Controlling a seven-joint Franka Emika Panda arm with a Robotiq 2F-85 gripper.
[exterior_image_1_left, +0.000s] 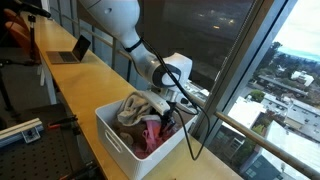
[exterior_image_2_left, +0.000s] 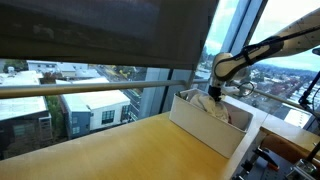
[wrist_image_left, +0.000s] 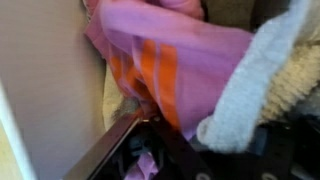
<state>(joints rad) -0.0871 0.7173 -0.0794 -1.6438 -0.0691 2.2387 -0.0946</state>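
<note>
A white bin (exterior_image_1_left: 122, 142) full of clothes stands on a long wooden counter (exterior_image_1_left: 88, 82) by the window. My gripper (exterior_image_1_left: 172, 108) reaches down into the pile at the bin's window side; in an exterior view it hangs over the bin (exterior_image_2_left: 205, 128) as the gripper (exterior_image_2_left: 213, 98). In the wrist view a purple cloth with orange stripes (wrist_image_left: 170, 50) and a pale blue fuzzy cloth (wrist_image_left: 250, 90) fill the space ahead of the gripper (wrist_image_left: 200, 150). Purple fabric lies between the dark fingers (wrist_image_left: 115, 150). The bin's white wall (wrist_image_left: 40, 80) is at the left. The fingertips are buried in cloth.
An open laptop (exterior_image_1_left: 70, 50) sits farther along the counter. A metal rail (exterior_image_1_left: 245, 120) and the window glass run close behind the bin. The counter top (exterior_image_2_left: 120, 150) stretches away from the bin on the near side.
</note>
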